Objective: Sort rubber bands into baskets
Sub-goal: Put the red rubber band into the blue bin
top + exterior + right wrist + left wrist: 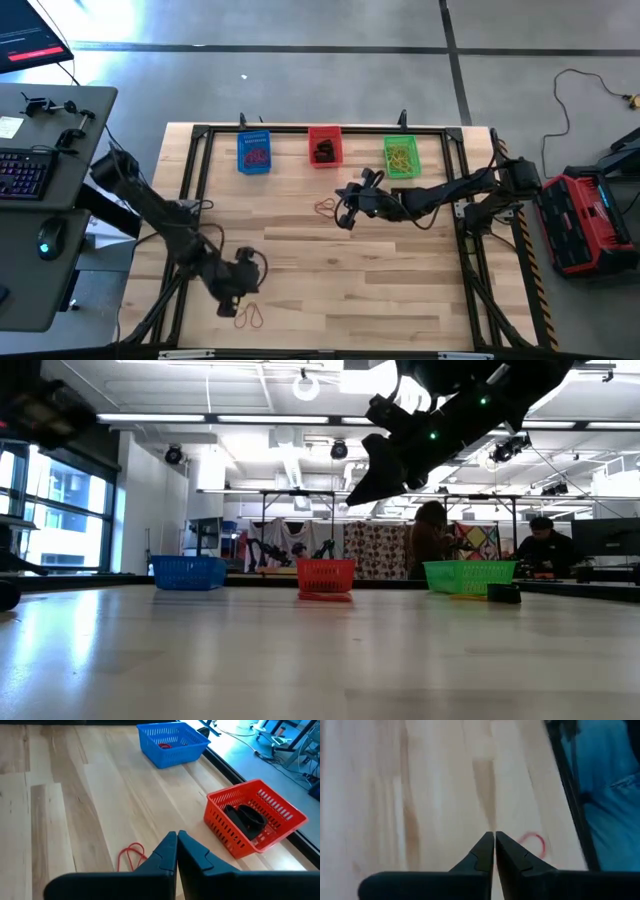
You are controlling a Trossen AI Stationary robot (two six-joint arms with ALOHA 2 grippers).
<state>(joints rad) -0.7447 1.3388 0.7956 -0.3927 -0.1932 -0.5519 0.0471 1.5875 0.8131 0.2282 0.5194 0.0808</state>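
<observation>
Pale wooden tabletop (330,270): both grippers, left (237,290) and right (347,208), are pinched together empty, so thin red rubber-band loops (326,207) may slip flat beneath the fingertips.

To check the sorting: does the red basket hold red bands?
No, the red basket holds thick black bands.

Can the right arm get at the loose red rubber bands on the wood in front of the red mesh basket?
Probably yes: the right gripper, shut, hangs just beside the loose red rubber bands, with bare table between and nothing blocking.
</observation>
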